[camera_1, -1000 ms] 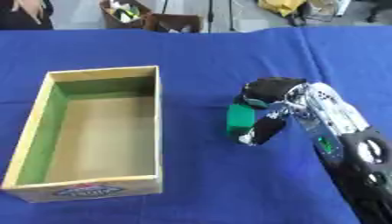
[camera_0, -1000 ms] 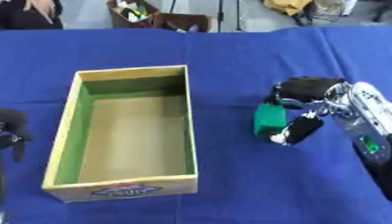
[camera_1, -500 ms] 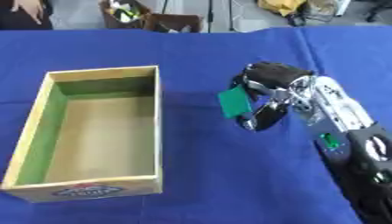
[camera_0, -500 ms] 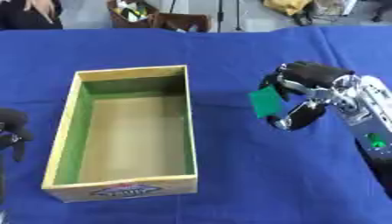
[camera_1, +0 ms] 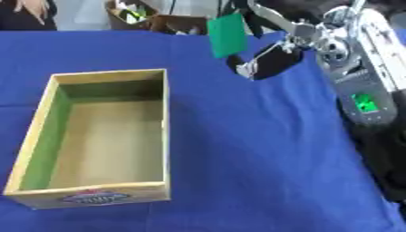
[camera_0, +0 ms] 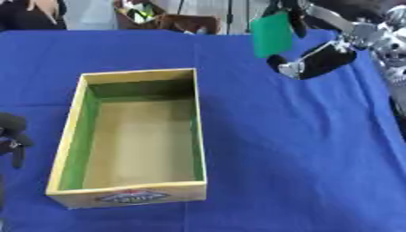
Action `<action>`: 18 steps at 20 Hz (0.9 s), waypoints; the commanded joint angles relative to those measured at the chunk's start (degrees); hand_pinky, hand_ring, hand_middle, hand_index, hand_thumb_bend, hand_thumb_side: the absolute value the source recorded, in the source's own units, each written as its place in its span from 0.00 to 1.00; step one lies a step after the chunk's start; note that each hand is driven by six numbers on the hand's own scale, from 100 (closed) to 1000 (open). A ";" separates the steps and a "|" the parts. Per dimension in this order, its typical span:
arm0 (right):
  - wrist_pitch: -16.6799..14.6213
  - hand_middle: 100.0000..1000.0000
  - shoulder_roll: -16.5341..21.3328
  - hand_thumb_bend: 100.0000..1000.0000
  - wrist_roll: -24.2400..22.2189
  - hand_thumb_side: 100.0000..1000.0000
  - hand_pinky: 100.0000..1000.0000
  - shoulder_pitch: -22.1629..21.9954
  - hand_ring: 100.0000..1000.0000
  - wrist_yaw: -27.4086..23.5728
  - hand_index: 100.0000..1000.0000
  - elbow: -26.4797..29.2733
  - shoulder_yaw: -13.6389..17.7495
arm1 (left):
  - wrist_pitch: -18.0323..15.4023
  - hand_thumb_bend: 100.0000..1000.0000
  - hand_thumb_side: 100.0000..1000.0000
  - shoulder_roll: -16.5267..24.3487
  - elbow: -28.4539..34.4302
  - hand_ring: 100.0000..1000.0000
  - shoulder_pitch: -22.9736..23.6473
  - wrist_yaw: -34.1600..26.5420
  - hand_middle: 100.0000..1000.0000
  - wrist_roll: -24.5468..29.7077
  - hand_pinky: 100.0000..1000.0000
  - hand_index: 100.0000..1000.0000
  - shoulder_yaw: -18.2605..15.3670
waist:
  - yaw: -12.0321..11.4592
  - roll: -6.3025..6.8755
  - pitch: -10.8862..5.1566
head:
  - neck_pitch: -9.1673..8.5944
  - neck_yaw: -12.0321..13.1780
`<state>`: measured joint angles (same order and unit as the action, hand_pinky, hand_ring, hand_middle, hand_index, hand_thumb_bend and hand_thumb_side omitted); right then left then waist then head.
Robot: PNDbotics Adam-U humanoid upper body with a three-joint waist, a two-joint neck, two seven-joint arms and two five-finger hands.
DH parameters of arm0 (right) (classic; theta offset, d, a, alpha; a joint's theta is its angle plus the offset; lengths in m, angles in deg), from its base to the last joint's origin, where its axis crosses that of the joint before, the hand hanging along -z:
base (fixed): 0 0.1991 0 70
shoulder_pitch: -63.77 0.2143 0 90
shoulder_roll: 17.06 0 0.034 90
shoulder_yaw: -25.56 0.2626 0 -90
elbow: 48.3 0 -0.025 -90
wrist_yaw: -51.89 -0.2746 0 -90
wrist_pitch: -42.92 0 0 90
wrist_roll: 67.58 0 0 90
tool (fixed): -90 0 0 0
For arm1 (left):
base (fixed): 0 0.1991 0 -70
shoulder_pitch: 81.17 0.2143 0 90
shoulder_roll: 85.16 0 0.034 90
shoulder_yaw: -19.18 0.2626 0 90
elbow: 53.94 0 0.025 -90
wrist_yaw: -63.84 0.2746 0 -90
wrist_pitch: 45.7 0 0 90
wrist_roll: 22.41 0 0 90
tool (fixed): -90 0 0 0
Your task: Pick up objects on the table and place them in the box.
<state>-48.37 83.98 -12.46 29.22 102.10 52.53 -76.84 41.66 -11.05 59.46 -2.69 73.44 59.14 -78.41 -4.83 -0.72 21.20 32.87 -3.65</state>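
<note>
- We see the right hand [camera_0: 317, 54] grasping a green block [camera_0: 272, 33], raised above the table.
- The box [camera_0: 194, 127] sits below-left of it.
- Our left hand [camera_0: 11, 136] rests open, empty.

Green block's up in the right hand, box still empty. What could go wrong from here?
1. The right hand holds the green block only by its right edge, high above the blue tablecloth; it could slip and drop outside the box.
2. The block is well right of the box, so crossing over may clip the near wall.
</note>
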 commanded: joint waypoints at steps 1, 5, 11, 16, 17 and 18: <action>-0.69 0.21 -0.64 0.00 -0.40 0.11 0.64 2.29 0.65 -0.44 0.10 1.22 -1.45 | -0.11 0.00 0.88 1.26 1.19 0.28 -0.08 -0.38 0.43 0.28 0.00 0.41 0.39 | -0.44 -0.09 -1.50 | -0.23 -0.51; -2.21 0.21 -2.76 0.00 -1.54 0.11 0.63 3.33 0.65 0.97 0.10 -0.37 -4.09 | -0.05 0.00 0.88 1.24 1.16 0.28 -0.02 -0.42 0.43 0.49 0.00 0.41 0.53 | -1.09 -0.33 -1.48 | -0.12 -0.74; -4.28 0.21 -6.24 0.00 -2.22 0.11 0.63 4.28 0.65 3.88 0.10 -5.66 -7.77 | -0.09 0.00 0.88 1.18 1.08 0.28 0.10 -0.46 0.43 1.03 0.00 0.41 0.96 | -2.24 -0.71 -1.41 | 0.00 -1.16; -6.34 0.22 -8.69 0.00 -3.02 0.11 0.62 5.68 0.65 6.03 0.10 -10.83 -10.53 | -0.18 0.00 0.89 1.20 0.96 0.28 0.15 -0.56 0.43 1.56 0.00 0.41 1.44 | -3.37 -1.02 -1.44 | 0.11 -1.80; -6.69 0.22 -9.16 0.00 -3.13 0.11 0.62 5.82 0.65 6.41 0.10 -11.89 -10.92 | -0.22 0.00 0.89 1.20 0.95 0.28 0.11 -0.61 0.43 1.71 0.00 0.41 1.56 | -3.56 -1.06 -1.42 | 0.10 -1.87; -6.98 0.22 -9.58 0.00 -3.22 0.11 0.62 5.92 0.65 6.73 0.10 -12.90 -11.20 | -0.24 0.00 0.89 1.19 0.94 0.28 0.09 -0.65 0.43 1.82 0.00 0.41 1.63 | -3.71 -1.10 -1.40 | 0.10 -1.94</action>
<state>-54.84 74.45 -15.63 33.77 108.07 40.24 -87.99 41.52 -10.67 59.45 -2.28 73.08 60.64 -77.21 -8.56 -1.97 21.16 32.92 -5.30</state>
